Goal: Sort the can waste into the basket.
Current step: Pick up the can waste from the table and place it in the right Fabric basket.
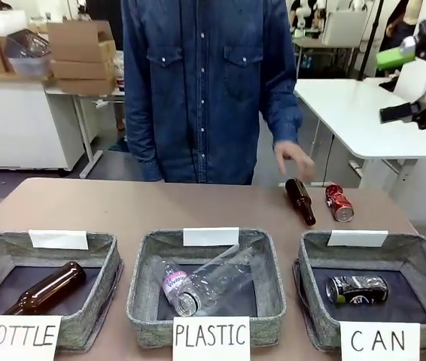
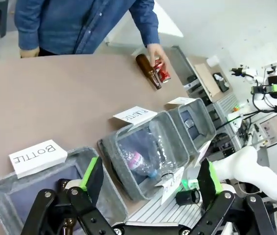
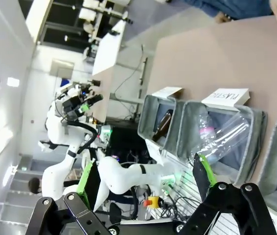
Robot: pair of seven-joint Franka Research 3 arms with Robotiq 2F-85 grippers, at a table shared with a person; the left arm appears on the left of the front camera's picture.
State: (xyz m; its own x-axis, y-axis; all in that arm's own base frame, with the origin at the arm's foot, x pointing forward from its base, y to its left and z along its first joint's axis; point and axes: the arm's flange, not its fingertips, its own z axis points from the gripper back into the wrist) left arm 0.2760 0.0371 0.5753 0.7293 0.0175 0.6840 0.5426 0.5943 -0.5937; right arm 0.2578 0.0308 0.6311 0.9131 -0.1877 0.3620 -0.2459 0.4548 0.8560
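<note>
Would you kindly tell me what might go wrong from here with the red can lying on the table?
1. The person's hand is right by the red can; the right claw reaching in now might meet it.
2. The brown bottle lies close beside that can, so a grasp may catch or knock the bottle.
3. The can lies on its side and could roll if nudged.

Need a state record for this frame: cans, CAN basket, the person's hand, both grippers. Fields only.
target: grey woven-fabric basket signed "CAN", near right
sorted: black-and-silver metal can, lying on its side in that basket
not yet sorted: red metal can with silver top, lying on the table, far right, beside a brown glass bottle
person's hand: close over the bottle and red can, contact unclear
left gripper: open, raised, holding nothing
right gripper: open, raised, holding nothing
</note>
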